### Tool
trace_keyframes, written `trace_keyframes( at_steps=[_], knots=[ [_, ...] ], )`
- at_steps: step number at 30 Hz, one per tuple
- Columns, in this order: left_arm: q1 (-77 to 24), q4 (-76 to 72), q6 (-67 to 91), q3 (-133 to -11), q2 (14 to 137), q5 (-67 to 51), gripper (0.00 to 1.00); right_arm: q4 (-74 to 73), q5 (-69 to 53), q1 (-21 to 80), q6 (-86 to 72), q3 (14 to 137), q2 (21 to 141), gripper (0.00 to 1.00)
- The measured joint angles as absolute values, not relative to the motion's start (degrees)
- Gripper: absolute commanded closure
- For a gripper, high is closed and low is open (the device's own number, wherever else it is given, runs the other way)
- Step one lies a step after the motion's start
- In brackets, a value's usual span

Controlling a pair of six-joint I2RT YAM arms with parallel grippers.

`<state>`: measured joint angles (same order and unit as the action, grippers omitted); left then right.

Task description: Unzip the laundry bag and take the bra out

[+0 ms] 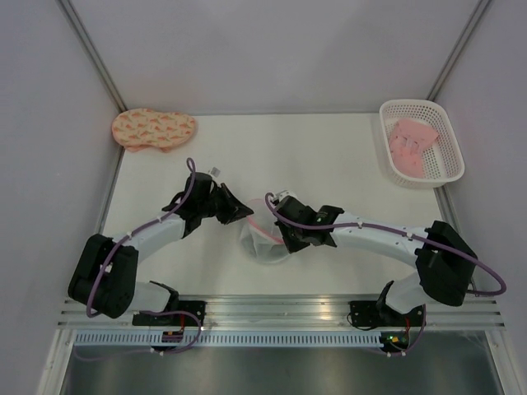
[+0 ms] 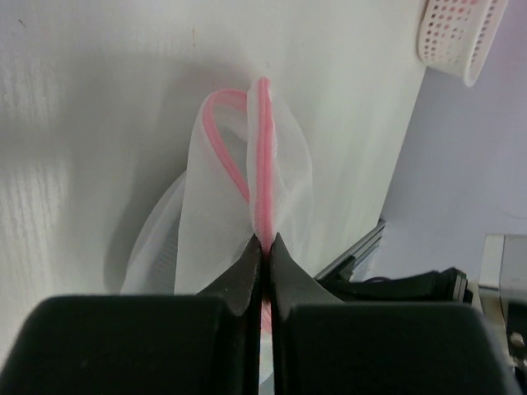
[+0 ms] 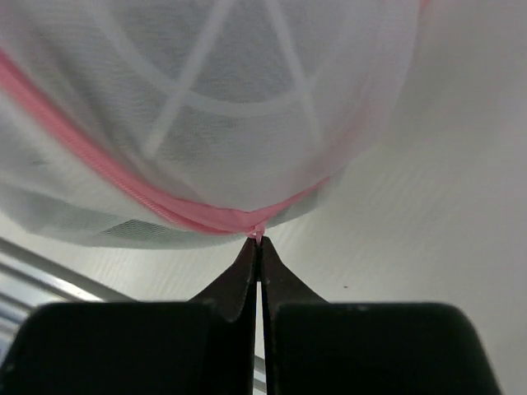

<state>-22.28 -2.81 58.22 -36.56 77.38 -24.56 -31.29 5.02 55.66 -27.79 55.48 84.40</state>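
The laundry bag [image 1: 262,243] lies on the table [image 1: 329,164], between the two arms. The left gripper [image 2: 263,243] is pressed together on the bag's pink zipper band (mesh bunches on either side). The right gripper [image 3: 257,240] pinches the rim too, apparently at the zipper pull.

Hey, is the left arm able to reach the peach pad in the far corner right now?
Probably not yet: its fingers are shut on the bag at its pink rim. Once released, nothing stands between it and the pad, though whether it stretches that far is unclear.
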Motion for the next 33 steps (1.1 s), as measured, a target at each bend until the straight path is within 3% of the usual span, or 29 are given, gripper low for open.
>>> trace_keyframes(
  at_steps=[13,14,15,18,23,29,33],
  knots=[
    [-21.45,4.14,42.78,-47.05,86.30,-31.73,0.98,-38.83,29.52,55.68,-31.62,60.62,92.53,1.00],
    [-21.43,4.62,41.91,-48.34,87.22,-32.21,0.94,-39.11,30.48,55.66,-31.66,60.99,92.58,1.00],
    [-21.39,5.06,40.84,-49.98,88.44,-32.91,0.70,-39.29,31.14,55.64,-31.66,61.28,92.58,1.00],
    [-21.26,6.42,38.54,-53.78,90.94,-33.76,0.31,-39.48,32.01,55.51,-31.48,61.67,92.42,1.00],
    [-21.06,9.10,38.22,-55.16,89.54,-30.00,0.18,-39.68,31.92,55.31,-31.29,61.67,90.13,1.00],
    [-20.95,14.35,40.75,-50.02,74.30,-20.93,0.16,-39.31,29.15,55.24,-30.89,61.65,86.89,1.00],
    [-20.97,14.90,46.09,-42.87,62.13,-20.16,0.15,-33.67,18.33,55.11,-28.99,59.83,83.53,1.00]
  ],
)
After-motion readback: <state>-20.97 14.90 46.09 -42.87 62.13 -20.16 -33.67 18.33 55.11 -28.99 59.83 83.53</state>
